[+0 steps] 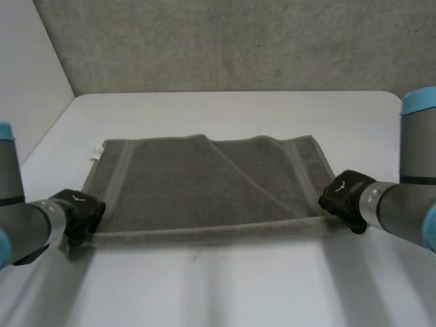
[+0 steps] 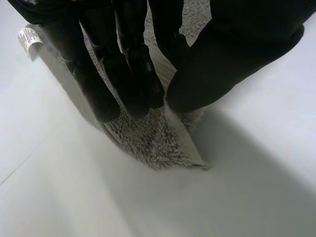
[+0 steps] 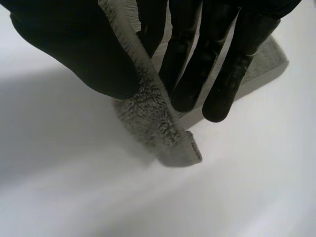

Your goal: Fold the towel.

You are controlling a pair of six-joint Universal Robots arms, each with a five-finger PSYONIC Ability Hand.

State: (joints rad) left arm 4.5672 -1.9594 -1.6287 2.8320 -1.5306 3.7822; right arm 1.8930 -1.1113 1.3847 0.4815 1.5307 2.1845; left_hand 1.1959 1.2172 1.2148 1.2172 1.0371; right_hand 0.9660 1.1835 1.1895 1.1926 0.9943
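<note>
On the white table (image 1: 225, 286) we see the grey towel (image 1: 204, 184) lying spread out and almost flat, with its long sides running from left to right. A slanted fold line goes across its middle part, from the far edge down toward the near right side. A small white label (image 1: 97, 153) sticks out at the far left corner. Behind the table stands a grey wall (image 1: 225, 41).

At the near left corner of the towel we find the left hand (image 1: 82, 211). In the left wrist view its fingers (image 2: 131, 84) lie straight on the upper side of the cloth, and the thumb (image 2: 222, 64) presses against the edge from the other side, so the corner is pinched between them. The tip of this corner sticks out in the air just beyond the fingertips.

At the near right corner we find the right hand (image 1: 345, 194). In the right wrist view the cloth rises between the thumb (image 3: 74, 49) and the straight fingers (image 3: 222, 74), so this corner is pinched too, and its tip hangs free above the table below the fingertips.

Both arms come in from the left and right sides, one at each end of the towel's near edge, well apart from each other.
</note>
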